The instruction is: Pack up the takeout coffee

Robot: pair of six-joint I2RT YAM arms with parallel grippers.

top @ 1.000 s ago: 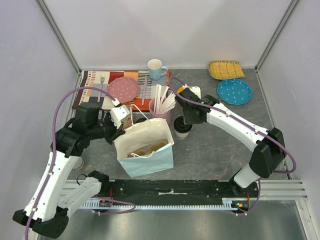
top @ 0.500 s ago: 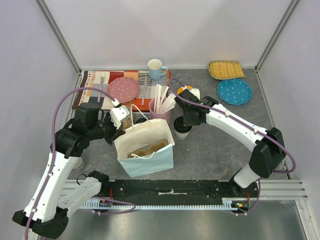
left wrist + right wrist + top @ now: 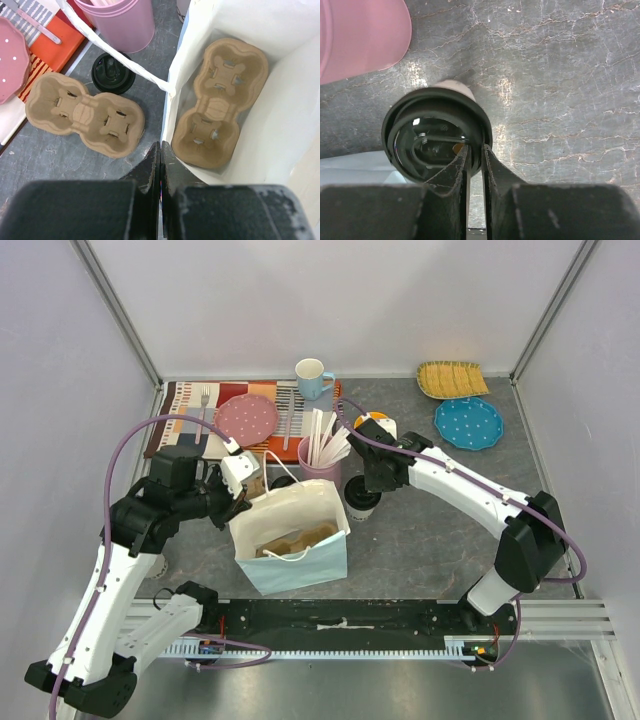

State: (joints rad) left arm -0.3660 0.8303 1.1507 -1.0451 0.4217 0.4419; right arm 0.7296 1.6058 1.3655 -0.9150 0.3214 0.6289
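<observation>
See takeout coffee [image 3: 362, 498] upright on counter [image 3: 440, 530], just right of paper bag [image 3: 295, 565], near pink cup [image 3: 318, 468] of sticks. Find right gripper [image 3: 476, 150] over it, jaws narrow, straddling black lid's rim, one finger inside, one outside; can't tell if clamped. Find left gripper [image 3: 160, 150] at bag's left rim, jaws pressed together; can't tell if paper pinched. See cardboard carrier [image 3: 215, 102] flat inside bag, second carrier [image 3: 85, 115] on counter beside loose black lid [image 3: 112, 74].
</observation>
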